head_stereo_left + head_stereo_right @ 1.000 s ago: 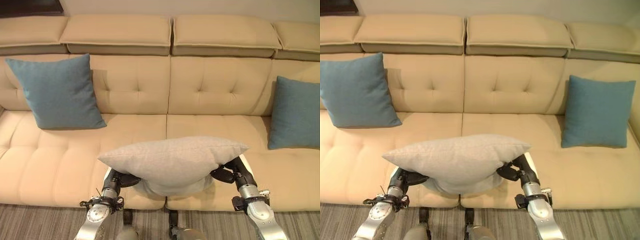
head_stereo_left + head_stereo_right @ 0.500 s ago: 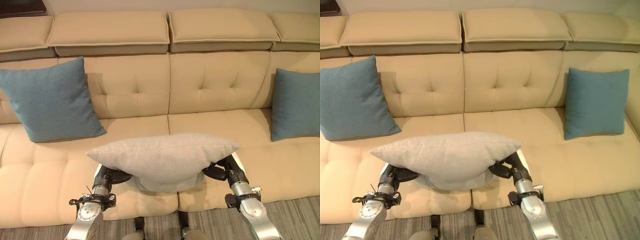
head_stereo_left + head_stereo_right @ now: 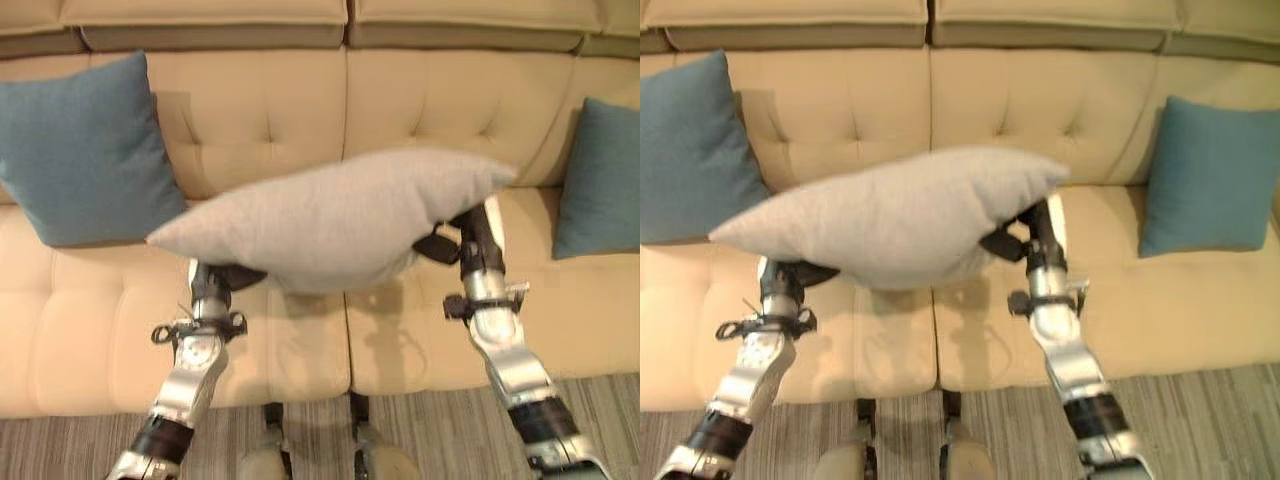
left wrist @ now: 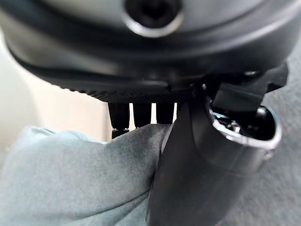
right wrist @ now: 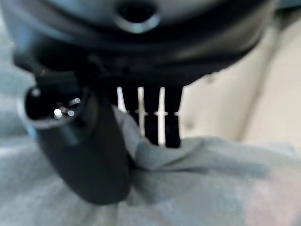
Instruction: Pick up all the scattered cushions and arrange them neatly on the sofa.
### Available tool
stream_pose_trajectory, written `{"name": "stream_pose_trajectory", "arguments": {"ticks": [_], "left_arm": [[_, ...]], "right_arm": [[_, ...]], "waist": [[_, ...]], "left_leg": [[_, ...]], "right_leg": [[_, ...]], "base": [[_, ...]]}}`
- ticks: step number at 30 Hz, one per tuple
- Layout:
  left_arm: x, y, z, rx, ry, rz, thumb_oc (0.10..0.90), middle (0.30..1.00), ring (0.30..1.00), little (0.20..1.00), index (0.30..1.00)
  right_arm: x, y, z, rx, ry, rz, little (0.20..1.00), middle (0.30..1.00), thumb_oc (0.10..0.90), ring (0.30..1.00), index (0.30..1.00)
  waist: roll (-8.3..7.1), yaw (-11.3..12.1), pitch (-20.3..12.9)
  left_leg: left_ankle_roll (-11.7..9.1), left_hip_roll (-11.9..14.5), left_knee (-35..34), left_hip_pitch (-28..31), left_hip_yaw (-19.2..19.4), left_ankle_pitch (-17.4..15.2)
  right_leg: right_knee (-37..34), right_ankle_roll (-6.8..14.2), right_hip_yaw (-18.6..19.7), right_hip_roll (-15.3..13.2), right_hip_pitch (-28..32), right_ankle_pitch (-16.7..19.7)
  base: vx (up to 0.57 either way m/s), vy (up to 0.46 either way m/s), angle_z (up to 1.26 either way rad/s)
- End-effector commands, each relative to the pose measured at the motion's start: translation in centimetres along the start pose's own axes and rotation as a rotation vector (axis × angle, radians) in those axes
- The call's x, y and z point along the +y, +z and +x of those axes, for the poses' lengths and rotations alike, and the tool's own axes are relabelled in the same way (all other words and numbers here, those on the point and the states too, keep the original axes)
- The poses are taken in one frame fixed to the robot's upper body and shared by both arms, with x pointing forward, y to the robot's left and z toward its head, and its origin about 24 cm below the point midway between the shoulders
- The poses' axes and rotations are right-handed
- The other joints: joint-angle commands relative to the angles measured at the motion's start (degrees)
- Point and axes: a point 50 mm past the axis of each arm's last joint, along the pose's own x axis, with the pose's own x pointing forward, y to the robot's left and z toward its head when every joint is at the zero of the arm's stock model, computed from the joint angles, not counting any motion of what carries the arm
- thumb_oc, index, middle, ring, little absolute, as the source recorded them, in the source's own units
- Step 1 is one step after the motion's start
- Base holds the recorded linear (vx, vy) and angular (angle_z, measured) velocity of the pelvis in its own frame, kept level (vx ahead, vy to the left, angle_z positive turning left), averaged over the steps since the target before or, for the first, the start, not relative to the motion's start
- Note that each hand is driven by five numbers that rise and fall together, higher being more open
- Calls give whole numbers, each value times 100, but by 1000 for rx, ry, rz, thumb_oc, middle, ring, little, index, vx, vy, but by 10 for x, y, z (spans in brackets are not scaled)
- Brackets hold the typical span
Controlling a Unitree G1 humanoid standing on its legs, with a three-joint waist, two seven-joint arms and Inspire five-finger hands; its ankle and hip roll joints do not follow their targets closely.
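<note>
A pale grey cushion (image 3: 330, 215) hangs above the beige sofa's seat (image 3: 590, 320), its right end higher than its left. My left hand (image 3: 232, 276) grips its underside at the left, thumb (image 4: 188, 179) and fingers (image 4: 141, 113) pinching the fabric (image 4: 70, 179). My right hand (image 3: 440, 246) holds the right end the same way, with the thumb (image 5: 89, 155) pressed into the cloth (image 5: 202, 183). A blue cushion (image 3: 85, 150) leans on the backrest at the left, and another blue cushion (image 3: 600, 180) stands at the right.
The sofa's tufted backrest (image 3: 420, 100) rises behind the grey cushion. A grey striped carpet (image 3: 430, 430) runs along the sofa's front edge. Bare seat lies between the two blue cushions.
Both hands have raised the grey cushion and carried it farther over the seat, its right end tipping upward. The camera has tilted down, shifting the whole picture.
</note>
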Motion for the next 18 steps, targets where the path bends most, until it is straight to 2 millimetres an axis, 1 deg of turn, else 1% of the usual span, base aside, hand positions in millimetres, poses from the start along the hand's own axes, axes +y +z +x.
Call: {"name": "stream_pose_trajectory", "arguments": {"ticks": [1, 3, 5, 6, 8, 9, 10, 14, 18], "left_arm": [[-82, 111, 23, -523, -260, -190, 400, 300, 300, 300, 300], [-85, 117, 27, -538, -258, -192, 400, 300, 300, 300, 300], [-94, 131, 36, -571, -260, -195, 400, 300, 300, 300, 300], [-103, 143, 43, -596, -270, -186, 400, 300, 300, 300, 300], [-107, 149, 46, -608, -276, -182, 400, 300, 300, 300, 300], [-112, 161, 51, -631, -284, -176, 400, 300, 300, 300, 300], [-113, 162, 52, -635, -285, -178, 400, 300, 300, 300, 300], [-123, 177, 64, -633, -301, -164, 400, 300, 300, 300, 300], [-123, 193, 73, -654, -306, -130, 400, 300, 300, 300, 300]], "right_arm": [[40, 95, 30, -440, 87, 138, 300, 300, 400, 300, 300], [42, 100, 35, -453, 81, 133, 300, 300, 400, 300, 300], [44, 114, 48, -489, 49, 123, 300, 300, 400, 300, 300], [46, 122, 56, -509, 25, 110, 300, 300, 400, 300, 300], [47, 127, 61, -517, 9, 103, 300, 300, 400, 300, 300], [45, 134, 69, -533, -13, 80, 300, 300, 400, 300, 300], [45, 135, 70, -537, -15, 79, 300, 300, 400, 300, 300], [42, 142, 87, -532, -37, 3, 300, 300, 400, 300, 300], [35, 148, 99, -529, -62, -43, 300, 300, 400, 300, 300]], "waist": [[5, 61, -315], [24, 65, -299], [73, 72, -235], [121, 77, -199], [146, 83, -181], [179, 76, -150], [183, 75, -148], [227, 36, -134], [256, 2, -89]], "left_leg": [[-147, -69, -1, -152, 9, -502], [-157, -68, -1, -203, -9, -477], [-197, -68, -1, -352, -27, -409], [-233, -74, -1, -450, -47, -365], [-245, -83, -1, -512, -60, -349], [-275, -92, -1, -626, -65, -311], [-275, -91, -1, -651, -69, -305], [-322, -112, -1, -938, -53, -245], [-345, -97, -1, -1095, -51, -240]], "right_leg": [[85, 292, -149, -17, -89, -576], [86, 292, -147, -12, -141, -566], [75, 300, -158, -4, -260, -544], [72, 316, -168, -10, -359, -518], [67, 322, -170, -8, -409, -513], [56, 335, -178, -11, -522, -489], [60, 335, -181, -10, -547, -487], [49, 363, -176, 10, -837, -425], [52, 381, -138, 28, -1011, -424]], "base": [[-36, -14, 6], [-12, -23, 11], [-28, -38, 5], [0, 0, 0], [-13, -9, 3], [-26, -17, 10], [-20, -24, 12], [-8, -14, 4], [4, -15, -1]]}}
